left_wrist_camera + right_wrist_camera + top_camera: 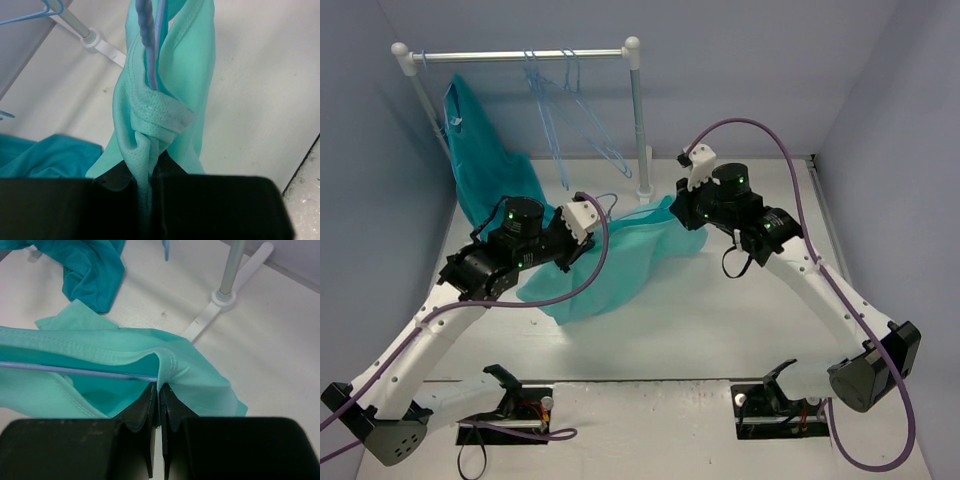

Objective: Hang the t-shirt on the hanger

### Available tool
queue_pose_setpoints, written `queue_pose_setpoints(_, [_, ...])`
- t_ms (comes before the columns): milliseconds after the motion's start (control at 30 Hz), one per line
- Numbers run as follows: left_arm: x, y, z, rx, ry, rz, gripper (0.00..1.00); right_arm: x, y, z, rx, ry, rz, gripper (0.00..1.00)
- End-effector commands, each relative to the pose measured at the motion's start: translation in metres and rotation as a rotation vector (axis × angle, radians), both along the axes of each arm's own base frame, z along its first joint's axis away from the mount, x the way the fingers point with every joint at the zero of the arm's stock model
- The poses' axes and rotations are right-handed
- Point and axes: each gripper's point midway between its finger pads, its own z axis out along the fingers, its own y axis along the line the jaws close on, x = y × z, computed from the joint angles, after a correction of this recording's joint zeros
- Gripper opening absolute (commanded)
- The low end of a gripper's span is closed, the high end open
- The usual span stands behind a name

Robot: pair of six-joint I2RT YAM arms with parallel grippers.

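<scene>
Most of the hanger (75, 371) is hidden inside the t-shirt (625, 265). The left gripper (145, 182) and right gripper (161, 392) have their jaws clamped on its 10 and 2 o'clock edges.

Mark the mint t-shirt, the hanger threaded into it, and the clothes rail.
t-shirt (620, 270): top external view, on its draped middle.
hanger (75, 370): right wrist view, on its straight wire.
clothes rail (520, 56): top external view, on its metal crossbar.

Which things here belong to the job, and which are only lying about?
Job: soft mint-green cloth t-shirt; thin pale-blue wire hanger inside it; left gripper; right gripper.
Lying about: darker turquoise garment; spare blue wire hangers; white-and-metal clothes rail.
</scene>
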Motion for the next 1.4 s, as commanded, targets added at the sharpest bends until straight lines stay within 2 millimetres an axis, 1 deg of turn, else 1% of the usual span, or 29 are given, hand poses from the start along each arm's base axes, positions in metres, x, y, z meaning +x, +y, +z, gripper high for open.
queue_pose_setpoints(0, [-0.005,-0.018,0.029,-0.132,-0.068,-0.075,0.00,-0.001,0.017,0.046,0.007,-0.156,0.059,0.02])
queue_pose_setpoints(67, [-0.008,-0.015,0.025,-0.115,-0.068,-0.083,0.00,-0.001,0.015,0.047,-0.007,-0.164,0.052,0.02])
queue_pose_setpoints(200, [-0.014,-0.002,0.016,-0.068,-0.067,-0.057,0.00,-0.001,0.000,0.059,-0.050,-0.215,0.013,0.02])
queue_pose_setpoints(267, [-0.018,-0.003,0.014,-0.072,-0.060,-0.073,0.00,-0.003,-0.001,0.066,-0.053,-0.236,0.027,0.02])
queue_pose_setpoints(367, [-0.023,-0.011,0.018,-0.095,-0.045,-0.119,0.00,-0.012,0.014,0.071,-0.029,-0.238,0.123,0.02])
queue_pose_setpoints(500, [-0.020,-0.017,0.024,-0.106,-0.040,-0.139,0.00,-0.023,0.033,0.071,-0.013,-0.236,0.231,0.03])
queue_pose_setpoints(600, [-0.017,-0.023,0.035,-0.123,-0.053,-0.153,0.00,-0.035,0.047,0.074,0.011,-0.232,0.317,0.07])
queue_pose_setpoints(667, [-0.016,-0.028,0.042,-0.146,-0.059,-0.168,0.00,-0.043,0.055,0.076,0.026,-0.231,0.360,0.08])
queue_pose_setpoints(733, [-0.015,-0.031,0.045,-0.162,-0.067,-0.173,0.00,-0.046,0.058,0.076,0.031,-0.225,0.379,0.09])
queue_pose_setpoints(767, [-0.009,-0.031,0.047,-0.173,-0.083,-0.150,0.00,-0.049,0.061,0.072,0.035,-0.213,0.393,0.09])
queue_pose_setpoints(800, [-0.009,-0.029,0.043,-0.172,-0.078,-0.136,0.00,-0.050,0.062,0.072,0.037,-0.212,0.400,0.09])
queue_pose_setpoints(867, [-0.006,-0.027,0.044,-0.215,-0.114,-0.108,0.00,-0.055,0.061,0.062,0.033,-0.188,0.408,0.10])
queue_pose_setpoints(900, [-0.006,-0.027,0.049,-0.238,-0.141,-0.101,0.00,-0.056,0.060,0.057,0.028,-0.180,0.406,0.11])
queue_pose_setpoints(933, [-0.009,-0.025,0.050,-0.254,-0.150,-0.100,0.00,-0.057,0.057,0.053,0.022,-0.173,0.395,0.13])
queue_pose_setpoints(967, [-0.010,-0.025,0.042,-0.255,-0.138,-0.094,0.00,-0.058,0.053,0.047,0.012,-0.166,0.383,0.17])
queue_pose_setpoints(1000, [-0.011,-0.023,0.040,-0.258,-0.136,-0.089,0.00,-0.057,0.049,0.043,0.002,-0.163,0.365,0.21])
queue_pose_setpoints(1067, [-0.012,-0.022,0.034,-0.260,-0.130,-0.083,0.00,-0.057,0.044,0.042,-0.006,-0.168,0.344,0.28])
queue_pose_setpoints(1100, [-0.012,-0.021,0.031,-0.264,-0.127,-0.074,0.00,-0.058,0.041,0.044,-0.006,-0.174,0.334,0.36])
queue_pose_setpoints(1200, [-0.016,-0.020,0.027,-0.305,-0.125,-0.062,0.00,-0.058,0.038,0.052,-0.001,-0.191,0.319,0.54])
queue_pose_setpoints(1300, [-0.017,-0.023,0.025,-0.349,-0.135,-0.066,0.00,-0.058,0.035,0.060,0.013,-0.200,0.308,0.65])
queue_pose_setpoints(1367, [-0.015,-0.024,0.021,-0.353,-0.126,-0.058,0.00,-0.058,0.034,0.066,0.024,-0.205,0.311,0.69])
